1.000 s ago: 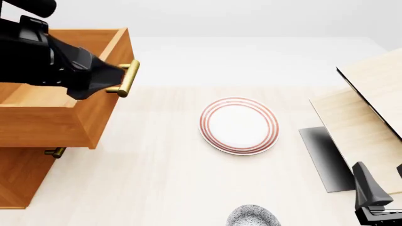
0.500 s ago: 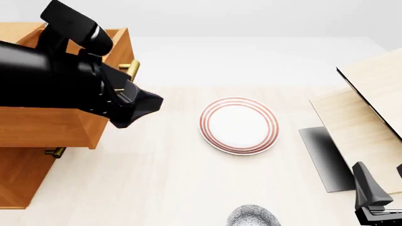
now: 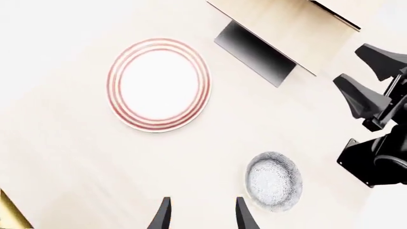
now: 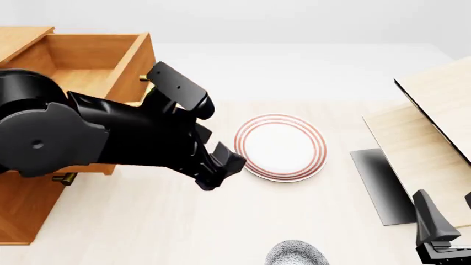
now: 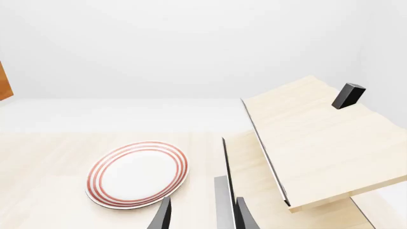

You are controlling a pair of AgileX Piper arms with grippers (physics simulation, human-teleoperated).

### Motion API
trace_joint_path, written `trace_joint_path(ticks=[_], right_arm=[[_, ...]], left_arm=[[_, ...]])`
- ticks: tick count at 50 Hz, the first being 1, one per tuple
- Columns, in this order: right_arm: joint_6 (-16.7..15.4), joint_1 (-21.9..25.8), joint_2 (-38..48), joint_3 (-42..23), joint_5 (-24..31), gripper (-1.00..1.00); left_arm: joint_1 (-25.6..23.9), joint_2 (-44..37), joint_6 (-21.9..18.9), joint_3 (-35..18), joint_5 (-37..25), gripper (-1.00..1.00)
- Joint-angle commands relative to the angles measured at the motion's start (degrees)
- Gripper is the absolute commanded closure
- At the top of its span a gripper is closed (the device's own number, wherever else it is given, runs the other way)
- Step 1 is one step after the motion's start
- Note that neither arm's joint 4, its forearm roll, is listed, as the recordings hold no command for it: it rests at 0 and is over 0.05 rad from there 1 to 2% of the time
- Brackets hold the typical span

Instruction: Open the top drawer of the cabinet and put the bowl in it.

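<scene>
One small round bowl (image 3: pixel 274 180) is sitting at the near edge of the table (image 4: pixel 184 221), white with a dense grey-blue speckle, and only its far rim is showing in the front view (image 4: pixel 296 253). You're holding the left gripper (image 4: pixel 220 168) over bare tabletop just beside the red-ringed plate (image 4: pixel 281 147), fingers slightly apart and gripping nothing. The top drawer (image 4: pixel 88 72) is standing pulled out of the cabinet (image 4: pixel 22 204) at far left, its orange-brown box empty inside. Your right gripper (image 5: pixel 200 214) is waiting at the table's near right corner with its fingers a narrow gap apart, empty, facing the plate and the pale wood structure (image 5: pixel 311 138). Between plate and bowl you're looking at open, uncluttered tabletop.
</scene>
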State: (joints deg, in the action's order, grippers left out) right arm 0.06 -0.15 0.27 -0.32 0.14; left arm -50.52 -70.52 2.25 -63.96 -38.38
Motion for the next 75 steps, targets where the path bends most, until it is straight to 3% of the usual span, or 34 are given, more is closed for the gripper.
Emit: trace_joint_path(ticks=[1,8,20,39,75], right_arm=[[-0.02,0.01,-0.04,0.04,-0.01,-1.00],[-0.01,0.01,-0.03,0.04,0.00,-1.00],[0.00,0.00,-0.03,0.04,0.00,-1.00],[0.01,0.01,-0.04,0.04,-0.01,-1.00],[-0.01,0.00,-0.04,0.04,0.00,-1.00]], left_arm=[[-4.02,-5.32,2.85,0.74,3.98,-1.00],[-7.32,-9.89,5.92,-0.03,5.89,-1.00],[-8.63,-12.18,9.00,2.32,8.49,-1.00],[-8.29,-14.44,9.80,5.49,11.59,-1.00],[-11.76,-20.81,13.75,6.30,17.93,-1.00]])
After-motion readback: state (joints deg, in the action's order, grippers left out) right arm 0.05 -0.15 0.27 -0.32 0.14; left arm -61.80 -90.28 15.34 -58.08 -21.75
